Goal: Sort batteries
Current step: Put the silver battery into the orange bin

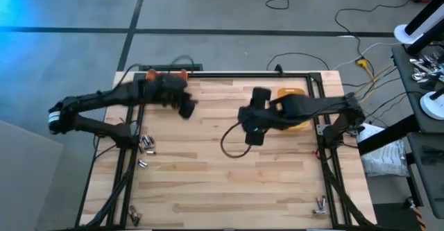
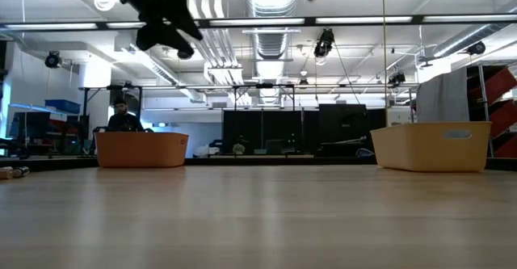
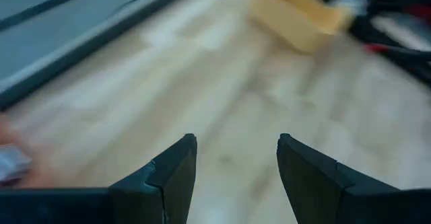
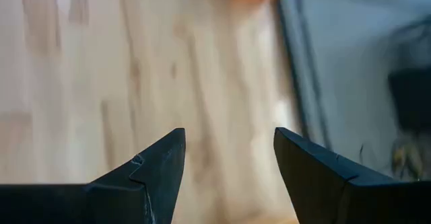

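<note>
Small silvery batteries lie in clusters on the wooden table: near the left edge [image 1: 146, 145], at the near left corner [image 1: 132, 214] and at the near right corner [image 1: 319, 204]. My left gripper [image 3: 236, 143] hangs open above the far left of the table [image 1: 187, 109], beside the orange bin [image 1: 166, 73], with nothing between its fingers. My right gripper [image 4: 229, 136] is open too, empty, above the table's middle [image 1: 253, 135], just left of the yellow bin [image 1: 291, 107].
The orange bin [image 2: 141, 149] stands at the far left and the yellow bin [image 2: 432, 145] at the far right, both on the table. A dark cable hangs in a loop from the right arm, above the table. A person [image 2: 123, 117] sits in the room behind the orange bin.
</note>
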Controlling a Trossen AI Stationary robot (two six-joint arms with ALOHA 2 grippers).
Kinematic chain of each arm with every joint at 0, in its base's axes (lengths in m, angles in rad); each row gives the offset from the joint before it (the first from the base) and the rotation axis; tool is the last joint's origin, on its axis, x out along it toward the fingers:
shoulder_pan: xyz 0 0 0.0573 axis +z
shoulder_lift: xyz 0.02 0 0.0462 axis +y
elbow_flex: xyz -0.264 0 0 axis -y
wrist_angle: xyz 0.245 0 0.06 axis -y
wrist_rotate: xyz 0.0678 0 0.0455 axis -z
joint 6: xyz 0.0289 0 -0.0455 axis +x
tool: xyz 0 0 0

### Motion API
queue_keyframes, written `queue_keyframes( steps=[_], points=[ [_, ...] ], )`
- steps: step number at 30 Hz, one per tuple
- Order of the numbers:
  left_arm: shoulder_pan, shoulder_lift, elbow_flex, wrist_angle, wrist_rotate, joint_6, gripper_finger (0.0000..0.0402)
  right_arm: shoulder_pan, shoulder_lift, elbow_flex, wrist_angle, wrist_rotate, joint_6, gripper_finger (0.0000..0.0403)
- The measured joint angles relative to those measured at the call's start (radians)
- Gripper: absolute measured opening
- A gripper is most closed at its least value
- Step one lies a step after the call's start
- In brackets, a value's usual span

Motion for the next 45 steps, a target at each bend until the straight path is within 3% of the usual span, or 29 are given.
queue_keyframes(
  steps=[3,9,12,16,20,26,32,36,40,45],
  points=[
    [-0.142,-0.043,-0.113,0.167,-0.001,-0.056,0.0185,0.024,0.022,-0.102,-0.012,-0.009,0.108,0.0218],
    [-0.328,-0.033,-0.352,0.685,-0.002,-0.228,0.0185,0.09,0.048,-0.397,0.013,-0.064,0.364,0.0215],
    [-0.401,0.007,-0.44,0.907,-0.003,-0.341,0.0185,0.15,0.058,-0.531,0.034,-0.217,0.505,0.0216],
    [-0.502,0.092,-0.499,1.174,-0.003,-0.382,0.0185,0.257,0.058,-0.643,0.079,-0.465,0.702,0.0217],
    [-0.593,0.21,-0.504,1.336,-0.034,-0.378,0.0185,0.405,0.057,-0.698,0.118,-0.597,0.833,0.0216],
    [-0.674,0.387,-0.396,1.38,-0.068,-0.412,0.0185,0.578,0.086,-0.697,0.246,-0.652,0.981,0.0215],
    [-0.7,0.509,-0.228,1.383,0.103,-0.343,0.0185,0.675,0.144,-0.693,0.269,-0.775,1.041,0.0205],
    [-0.7,0.552,-0.135,1.349,0.147,-0.289,0.0185,0.738,0.181,-0.684,0.282,-0.81,1.009,0.0194],
    [-0.7,0.556,-0.074,1.258,0.148,-0.285,0.0185,0.809,0.198,-0.653,0.296,-0.795,0.968,0.0185],
    [-0.705,0.543,-0.055,1.183,0.149,-0.277,0.0185,0.91,0.172,-0.63,0.303,-0.696,0.986,0.0175]
  ],
)
